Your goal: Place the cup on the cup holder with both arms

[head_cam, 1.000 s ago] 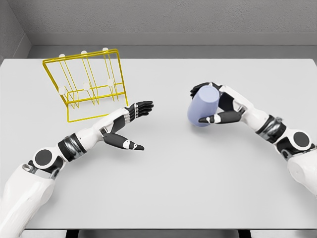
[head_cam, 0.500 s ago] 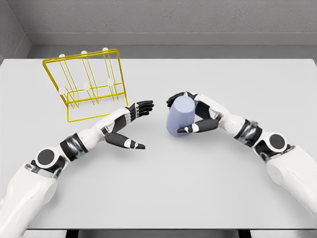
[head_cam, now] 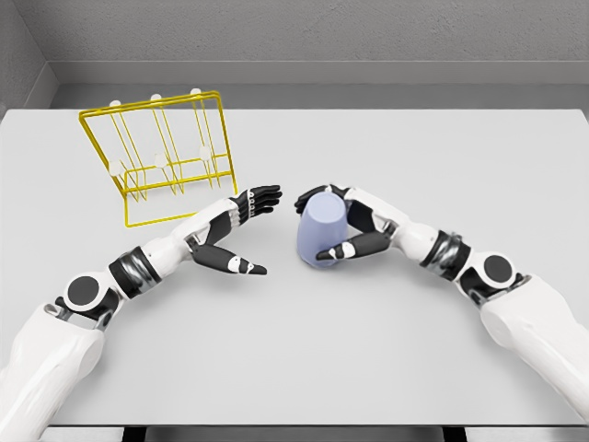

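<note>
A pale blue cup (head_cam: pixel 321 230) is near the middle of the white table (head_cam: pixel 368 350), tilted, with my right hand (head_cam: pixel 333 221) shut around it; fingers wrap behind its far side and the thumb presses its lower side. My left hand (head_cam: pixel 248 230) is open just left of the cup, palm facing it, fingers stretched out and thumb pointing down-right, a small gap away from the cup. The yellow wire cup holder (head_cam: pixel 161 161) with white-tipped pegs stands at the back left of the table, behind my left forearm.
A grey wall runs along the table's far edge. The holder is the only other object on the table.
My right hand has carried the cup leftward across the table, from the right-centre to close beside the left hand. The left hand has barely moved.
</note>
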You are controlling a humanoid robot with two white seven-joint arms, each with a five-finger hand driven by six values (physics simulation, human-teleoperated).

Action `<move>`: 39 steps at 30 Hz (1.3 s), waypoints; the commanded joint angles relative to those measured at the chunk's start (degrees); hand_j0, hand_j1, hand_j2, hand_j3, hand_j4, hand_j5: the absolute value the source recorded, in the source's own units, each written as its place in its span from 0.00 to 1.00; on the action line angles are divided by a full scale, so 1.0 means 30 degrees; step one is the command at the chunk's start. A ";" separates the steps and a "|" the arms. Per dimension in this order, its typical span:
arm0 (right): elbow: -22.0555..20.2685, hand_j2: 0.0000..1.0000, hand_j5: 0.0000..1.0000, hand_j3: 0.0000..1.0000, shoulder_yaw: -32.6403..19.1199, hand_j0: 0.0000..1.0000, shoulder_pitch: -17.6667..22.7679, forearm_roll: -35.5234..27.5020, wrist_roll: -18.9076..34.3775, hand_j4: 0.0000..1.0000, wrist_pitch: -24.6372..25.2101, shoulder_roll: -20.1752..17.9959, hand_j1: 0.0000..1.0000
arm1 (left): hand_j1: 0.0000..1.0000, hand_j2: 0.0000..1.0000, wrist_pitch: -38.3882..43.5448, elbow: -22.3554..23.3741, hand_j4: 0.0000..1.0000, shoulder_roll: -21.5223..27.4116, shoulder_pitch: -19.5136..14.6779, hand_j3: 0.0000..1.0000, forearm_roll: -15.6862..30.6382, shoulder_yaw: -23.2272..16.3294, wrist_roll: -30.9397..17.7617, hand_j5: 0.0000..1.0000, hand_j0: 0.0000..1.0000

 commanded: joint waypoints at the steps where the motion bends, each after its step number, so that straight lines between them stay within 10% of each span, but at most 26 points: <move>1: 0.0302 0.68 0.68 0.68 0.0159 0.68 0.0000 -0.0129 0.0004 0.68 0.0022 0.0161 0.68 | 1.00 1.00 0.0005 -0.0013 1.00 0.0008 0.0000 1.00 0.0111 0.0004 0.0000 1.00 1.00; 9: 0.0859 0.71 0.71 0.71 0.0217 0.71 0.0000 0.0193 0.0004 0.71 0.0022 0.0278 0.71 | 1.00 1.00 0.0006 0.0046 1.00 0.0066 0.0000 1.00 0.0140 0.0033 0.0000 1.00 1.00; 18: 0.1035 1.00 1.00 1.00 0.0862 1.00 -0.0410 0.0955 0.0004 1.00 0.0256 0.0278 1.00 | 1.00 1.00 -0.0053 0.0017 1.00 0.0154 0.0029 1.00 0.0140 0.0033 0.0000 1.00 1.00; 39: 0.1182 1.00 1.00 1.00 0.0862 1.00 -0.0762 0.0984 0.0004 1.00 0.0256 -0.0542 1.00 | 1.00 1.00 -0.0024 0.0017 1.00 0.0125 0.0058 1.00 0.0169 0.0033 0.0000 1.00 1.00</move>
